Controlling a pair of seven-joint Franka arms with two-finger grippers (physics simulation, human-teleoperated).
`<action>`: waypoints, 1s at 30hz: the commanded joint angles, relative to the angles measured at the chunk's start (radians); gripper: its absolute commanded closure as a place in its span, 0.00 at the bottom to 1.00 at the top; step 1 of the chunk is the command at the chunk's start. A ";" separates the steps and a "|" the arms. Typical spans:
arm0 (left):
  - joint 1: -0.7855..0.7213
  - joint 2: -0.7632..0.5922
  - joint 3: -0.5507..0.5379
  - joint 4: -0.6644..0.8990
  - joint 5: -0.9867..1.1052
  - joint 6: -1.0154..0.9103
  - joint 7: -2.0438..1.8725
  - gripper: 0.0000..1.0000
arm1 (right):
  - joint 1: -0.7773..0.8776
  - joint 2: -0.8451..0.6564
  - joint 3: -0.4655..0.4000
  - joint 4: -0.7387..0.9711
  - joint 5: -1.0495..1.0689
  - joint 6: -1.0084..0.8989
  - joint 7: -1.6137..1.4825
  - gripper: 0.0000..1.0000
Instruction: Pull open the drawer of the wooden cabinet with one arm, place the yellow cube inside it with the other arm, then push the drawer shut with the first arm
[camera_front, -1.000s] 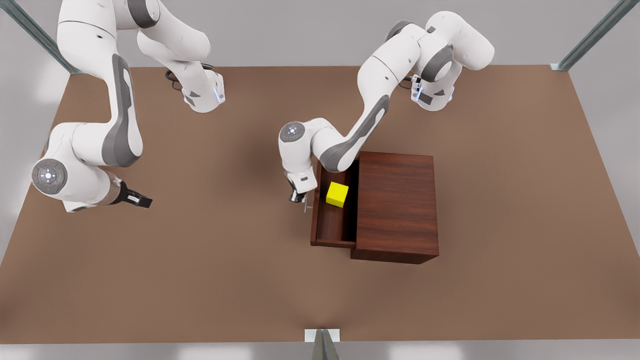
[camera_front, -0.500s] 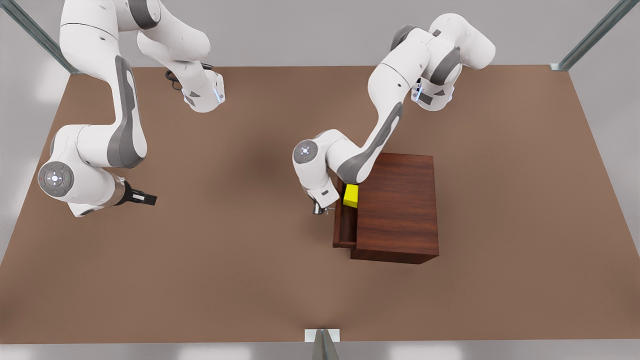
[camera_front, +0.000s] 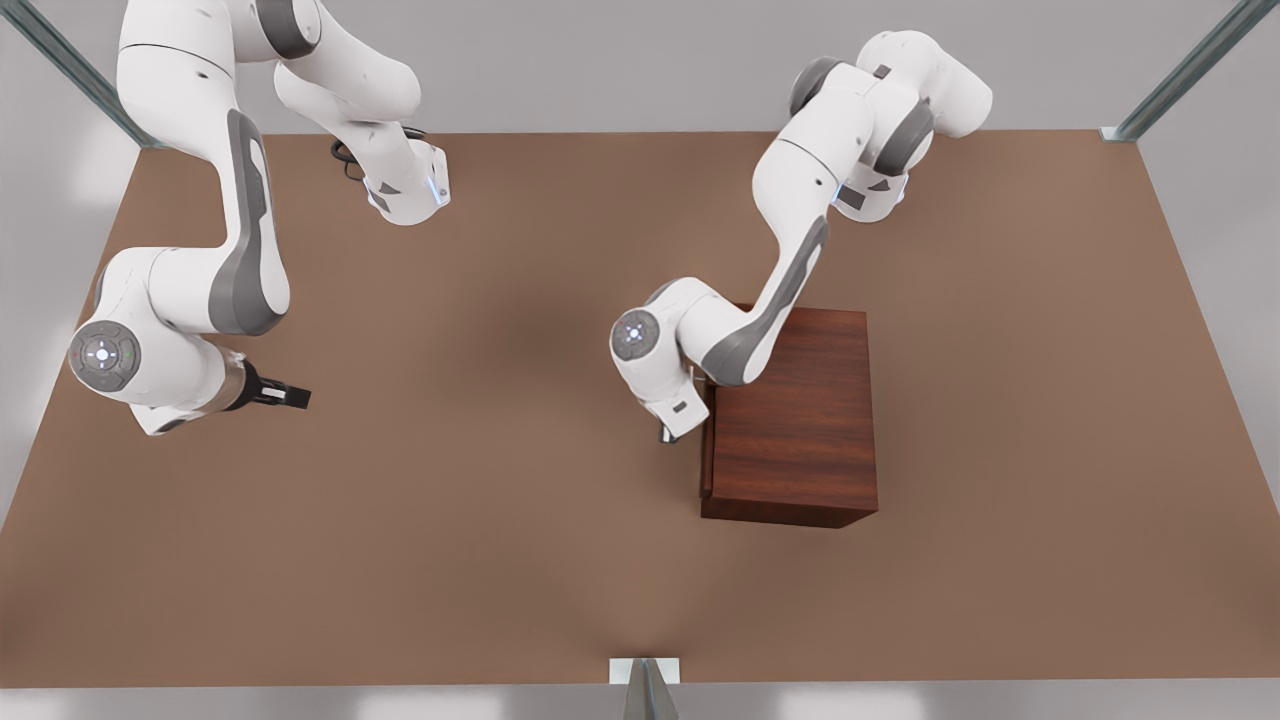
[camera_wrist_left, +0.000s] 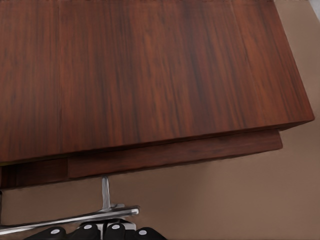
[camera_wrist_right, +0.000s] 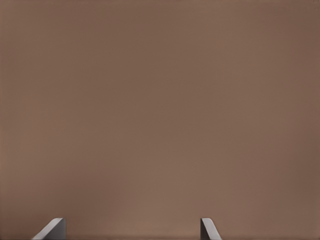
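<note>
The wooden cabinet (camera_front: 795, 410) (camera_wrist_left: 150, 75) stands on the table at the front view's right. Its drawer (camera_front: 706, 455) (camera_wrist_left: 175, 155) is pushed in almost flush, the front panel sticking out only a sliver. My left gripper (camera_front: 668, 435) (camera_wrist_left: 97, 232) is at the drawer front, shut on the slim silver handle (camera_wrist_left: 70, 219). The yellow cube is hidden. My right gripper (camera_front: 290, 397) (camera_wrist_right: 131, 231) waits far off at the front view's left, open over bare table, with its fingertips (camera_wrist_right: 51, 230) wide apart.
The brown table (camera_front: 480, 520) stretches wide around the cabinet. Both arm bases (camera_front: 405, 190) sit at the far edge. Metal frame posts (camera_front: 645, 690) stand at the table's corners and the middle of the near edge.
The left gripper has pushed the drawer from well open to nearly shut, moving toward the cabinet. The yellow cube slid in with it and went out of sight. The right arm barely shifted.
</note>
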 joint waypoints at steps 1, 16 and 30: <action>0.007 -0.001 0.000 0.000 0.004 -0.012 0.091 0.98 | 0.000 -0.002 0.000 0.002 0.001 0.000 -0.032 0.00; 0.203 -0.296 -0.009 0.010 -0.289 -0.316 0.693 0.00 | 0.000 -0.001 0.000 0.011 -0.006 0.000 -0.027 0.00; 0.545 -0.632 0.022 -0.329 -0.363 -0.139 2.220 0.00 | 0.002 0.001 0.002 0.011 -0.007 -0.002 -0.026 0.00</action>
